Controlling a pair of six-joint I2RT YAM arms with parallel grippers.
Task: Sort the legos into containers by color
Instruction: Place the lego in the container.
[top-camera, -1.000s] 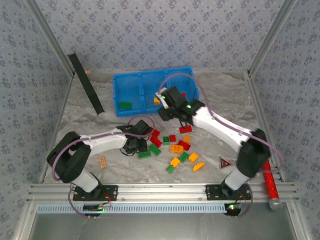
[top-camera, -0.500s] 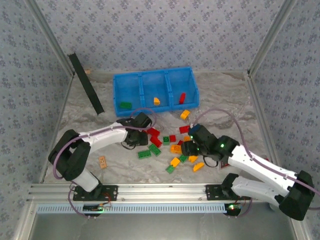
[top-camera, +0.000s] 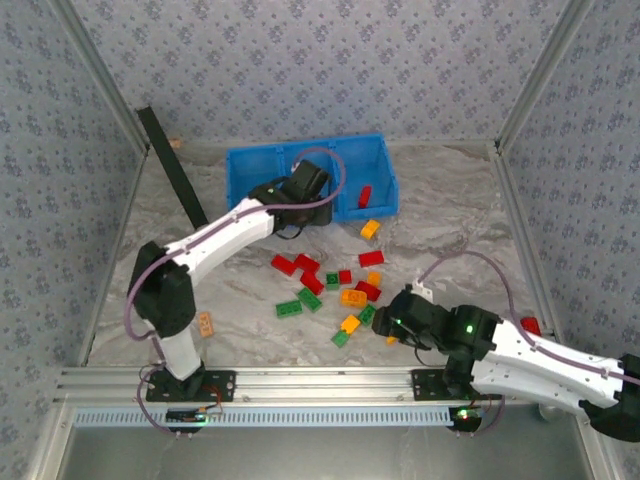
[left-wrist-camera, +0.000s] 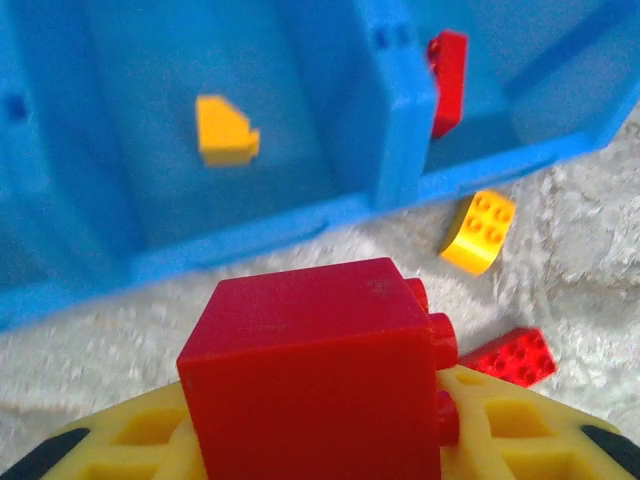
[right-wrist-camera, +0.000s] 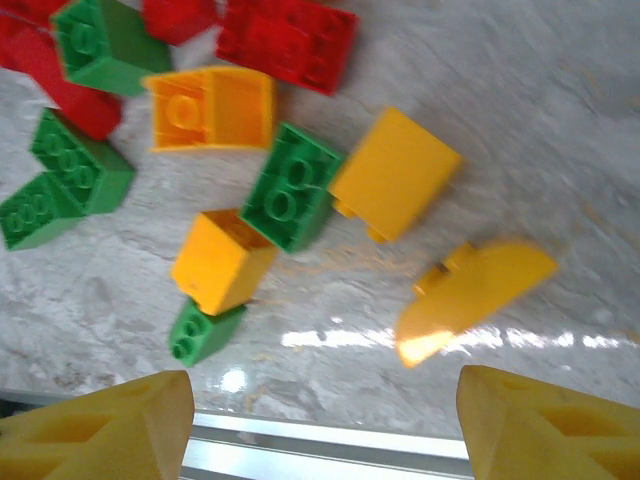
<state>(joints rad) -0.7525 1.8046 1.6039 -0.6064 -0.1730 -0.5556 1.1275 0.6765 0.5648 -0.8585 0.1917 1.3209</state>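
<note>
L gripper (top-camera: 303, 186) pinches red brick (left-wrist-camera: 315, 370) near bin (left-wrist-camera: 250, 240), prob. bound for its red compartment (left-wrist-camera: 520, 90). R gripper (right-wrist-camera: 320, 412) spread wide over orange wedge (right-wrist-camera: 475, 290), ready to grab.

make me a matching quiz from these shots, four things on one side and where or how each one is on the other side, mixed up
Things
1 left gripper
2 right gripper
3 yellow wedge
4 yellow four-stud brick

Places or states
a on the table, just outside the blue bin
b open, over a curved yellow piece
c shut on a red brick
d inside the middle compartment

Pairs: 1-c, 2-b, 3-d, 4-a
</note>
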